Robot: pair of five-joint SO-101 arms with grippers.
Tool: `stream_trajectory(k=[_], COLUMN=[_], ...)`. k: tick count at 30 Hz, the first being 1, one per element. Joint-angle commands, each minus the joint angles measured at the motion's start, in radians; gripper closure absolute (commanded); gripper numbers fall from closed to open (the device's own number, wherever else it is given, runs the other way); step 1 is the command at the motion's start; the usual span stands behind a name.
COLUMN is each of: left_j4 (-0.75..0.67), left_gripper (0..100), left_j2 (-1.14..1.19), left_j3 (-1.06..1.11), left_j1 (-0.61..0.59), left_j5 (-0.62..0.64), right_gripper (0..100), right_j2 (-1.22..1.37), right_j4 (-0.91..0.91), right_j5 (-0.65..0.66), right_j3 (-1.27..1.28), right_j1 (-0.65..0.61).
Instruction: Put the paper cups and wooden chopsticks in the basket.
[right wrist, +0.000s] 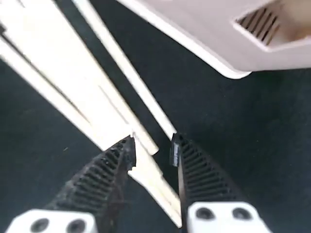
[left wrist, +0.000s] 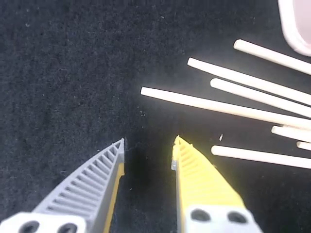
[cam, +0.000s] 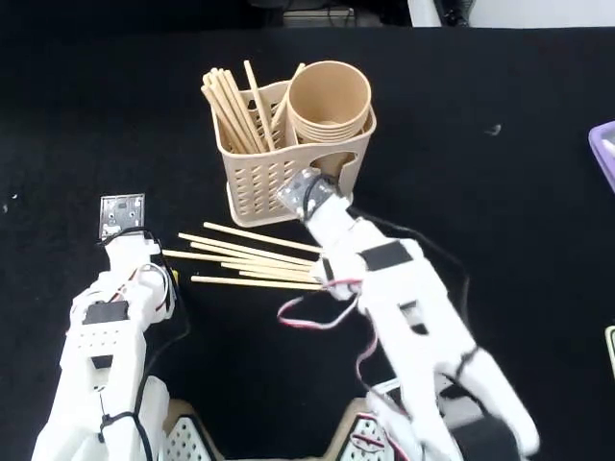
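Observation:
A beige slotted basket [cam: 259, 182] stands at the table's far middle, holding a stack of paper cups [cam: 329, 101] and a bundle of wooden chopsticks [cam: 235, 106]. Several loose chopsticks [cam: 250, 259] lie fanned on the black table in front of it. My right gripper [cam: 322, 269] is low over their right ends; in its own view it is open [right wrist: 151, 143], with chopsticks [right wrist: 73, 82] running between the fingertips and the basket's corner [right wrist: 204, 34] just beyond. My left gripper [left wrist: 148, 143] is open over bare cloth, just short of the chopsticks' left ends [left wrist: 233, 109].
A purple object [cam: 603, 149] pokes in at the table's right edge. A red and white cable [cam: 317, 312] loops from the right arm near the chopsticks. The basket's rim [left wrist: 296, 29] shows beyond the chopsticks in the left wrist view.

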Motion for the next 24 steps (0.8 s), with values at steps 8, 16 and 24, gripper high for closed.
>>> stream_trajectory(k=[8,16,24], left_j4=[-0.015,-0.015,-0.015], left_gripper=[83,83,83], left_j2=[-0.018,-0.018,-0.018], left_j3=[-0.007,-0.007,-0.007], left_j1=[0.013,0.013,0.013], left_j5=[-0.008,-0.008,-0.008], right_gripper=[75.3,79.9,94.4], right_j2=[0.001,0.282,0.185], right_j4=[0.109,0.034,0.037], right_j5=[0.084,0.133,0.152], right_j3=[0.041,-0.053,-0.008], right_j1=[-0.181,-0.163,-0.158])
